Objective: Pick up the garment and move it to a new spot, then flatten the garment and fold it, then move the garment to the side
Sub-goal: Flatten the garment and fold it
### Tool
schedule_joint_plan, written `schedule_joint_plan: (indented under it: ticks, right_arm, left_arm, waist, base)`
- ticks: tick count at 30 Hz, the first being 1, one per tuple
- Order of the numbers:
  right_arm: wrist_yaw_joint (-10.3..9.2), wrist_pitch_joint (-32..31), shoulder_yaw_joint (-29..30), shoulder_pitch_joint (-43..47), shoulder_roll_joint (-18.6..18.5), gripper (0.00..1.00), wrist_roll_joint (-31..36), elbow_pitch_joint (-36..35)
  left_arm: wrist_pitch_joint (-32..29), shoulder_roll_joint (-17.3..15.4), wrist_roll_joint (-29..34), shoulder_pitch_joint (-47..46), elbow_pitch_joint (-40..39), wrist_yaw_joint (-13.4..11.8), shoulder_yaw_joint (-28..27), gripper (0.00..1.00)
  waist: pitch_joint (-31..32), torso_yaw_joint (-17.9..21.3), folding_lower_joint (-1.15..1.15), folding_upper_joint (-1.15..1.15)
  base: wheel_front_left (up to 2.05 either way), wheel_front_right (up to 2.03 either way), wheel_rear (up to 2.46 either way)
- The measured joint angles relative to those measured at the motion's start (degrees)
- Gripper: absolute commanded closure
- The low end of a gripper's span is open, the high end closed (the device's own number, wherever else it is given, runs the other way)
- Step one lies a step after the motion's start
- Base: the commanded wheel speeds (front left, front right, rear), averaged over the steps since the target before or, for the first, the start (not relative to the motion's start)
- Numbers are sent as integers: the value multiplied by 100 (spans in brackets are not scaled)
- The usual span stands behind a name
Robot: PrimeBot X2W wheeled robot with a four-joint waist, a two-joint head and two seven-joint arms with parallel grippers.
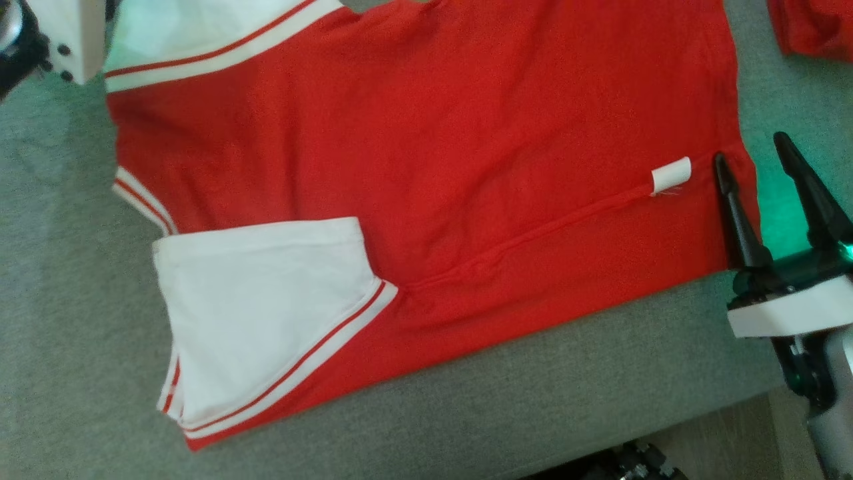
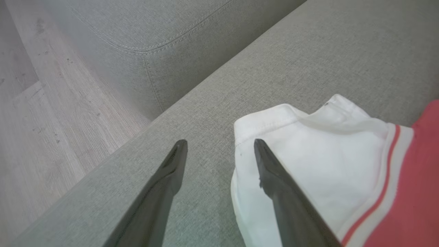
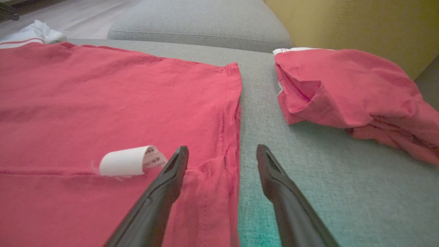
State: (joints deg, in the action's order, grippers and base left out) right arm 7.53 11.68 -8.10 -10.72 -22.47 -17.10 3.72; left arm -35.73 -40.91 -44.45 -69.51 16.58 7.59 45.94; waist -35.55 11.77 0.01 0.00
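Head view first: the red T-shirt (image 1: 426, 133) is spread pretty flat across the grey sofa cushion (image 1: 533, 387). One white sleeve (image 1: 266, 313) with red-striped trim is folded in over the body near the front edge. There's a small curled care label (image 1: 671, 176) sticking up from the side seam.

The right gripper (image 1: 750, 147) comes in from the lower right with its forearm low and its long dark fingers pointing up the picture. It's sitting right at the shirt's hem corner, just beside that label. The jaws are spread wide with nothing between them. In the right wrist view one finger sits over the red fabric and the other over bare cushion, so it straddles the hem. Can't tell if the tips actually touch the cloth. There's a green glow on the cushion under it.

A second red garment (image 3: 343, 85) lies bunched up on the same cushion, apart from the flat one.

Over in the left wrist view, the left gripper (image 2: 219, 142) is also gaping and holds nothing. One finger is over plain cushion and the other over the edge of the shirt's far white sleeve. Wooden floor (image 2: 51, 120) shows beyond the sofa edge.
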Motion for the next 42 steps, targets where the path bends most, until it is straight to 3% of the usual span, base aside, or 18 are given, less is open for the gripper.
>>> schedule_joint_plan:
  ticks: [12, 14, 15, 16, 18, 19, 30, 35, 42]
  right_arm:
    - [0, 157, -237, -304, 48, 0, -58, 308]
    - [0, 202, -238, -304, 51, 0, -58, 350]
    - [0, 203, -238, -304, 51, 0, -58, 364]
    - [0, 205, -238, -305, 52, 0, -58, 374]
    - [0, 221, -238, -307, 52, 0, -58, 392]
    - [0, 227, -238, -308, 52, 0, -58, 401]
    - [0, 46, -322, -875, -87, 0, -282, 244]
    - [0, -913, -481, -1697, -245, 0, -577, 448]
    - [0, -2348, -591, -2922, -334, 0, -577, 1354]
  left_arm:
    - [81, -223, -97, -599, 376, 0, 912, 0]
    - [112, -260, -102, -693, 389, 0, 1020, 25]
    - [138, -270, -133, -727, 392, 0, 1070, 25]
    - [155, -280, -165, -762, 394, 0, 1140, 38]
    - [196, -301, -236, -794, 389, 0, 1241, 83]
    - [210, -303, -287, -806, 382, 0, 1300, 100]
    - [886, -336, -682, -1128, 79, 0, 1968, 100]
    - [1232, -341, -840, -1327, -93, 0, 2286, 100]
    - [1566, -332, -1006, -1619, -266, 0, 2689, 100]
  waist:
    - [-298, 320, 0, 0]
    - [-309, 335, -1, 0]
    - [-311, 336, -1, 0]
    - [-311, 335, 0, 0]
    - [-309, 325, -1, 0]
    - [-307, 318, -1, 0]
    - [-213, 122, -1, 0]
    - [-105, -21, -1, 0]
    - [2, -265, -1, 0]
  base:
    - [0, 0, 0]
    - [0, 0, 0]
    - [0, 0, 0]
    - [0, 0, 0]
    - [0, 0, 0]
    - [0, 0, 0]
    - [0, 0, 0]
    - [0, 0, 0]
    - [0, 0, 0]
